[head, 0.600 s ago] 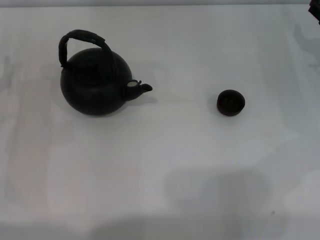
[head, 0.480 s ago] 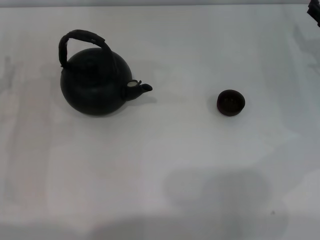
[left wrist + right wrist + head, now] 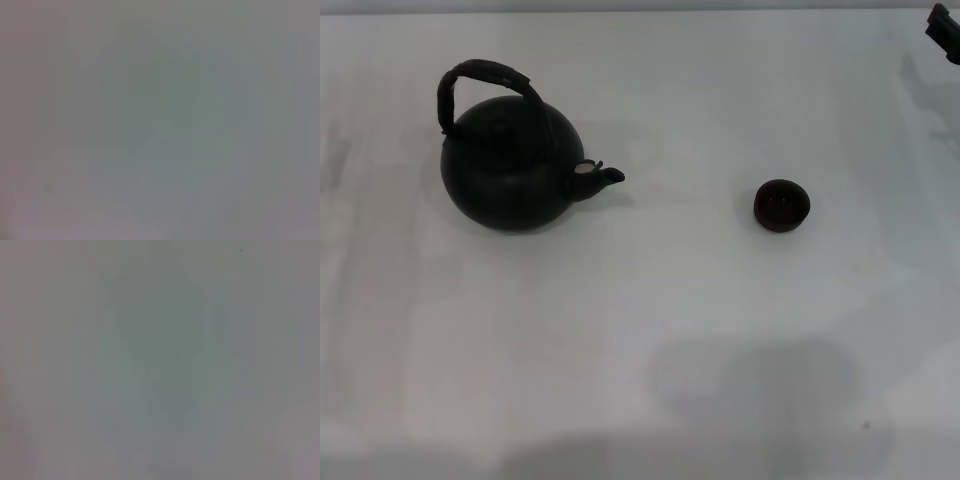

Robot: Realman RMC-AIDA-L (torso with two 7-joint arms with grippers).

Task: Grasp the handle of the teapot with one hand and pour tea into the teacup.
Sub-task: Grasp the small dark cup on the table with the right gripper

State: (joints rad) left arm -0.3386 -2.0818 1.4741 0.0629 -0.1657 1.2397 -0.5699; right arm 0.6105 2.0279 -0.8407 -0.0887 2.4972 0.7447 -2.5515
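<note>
My grippers aren't visible, fingers' state unknown; the teapot (image 3: pixel 510 170) on the left looks heavy, so I'd grip its handle (image 3: pixel 485 72) at the arch's top

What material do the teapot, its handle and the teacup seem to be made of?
The teapot: matte black, no shine, probably cast iron or dark ceramic; the look leaves it open. Its handle: a black arch with an uneven, wrapped-looking surface, maybe cord or cane over a core. The teacup: dark brown-black, dull, likely glazed ceramic or stoneware. All stand on a plain white table.
</note>
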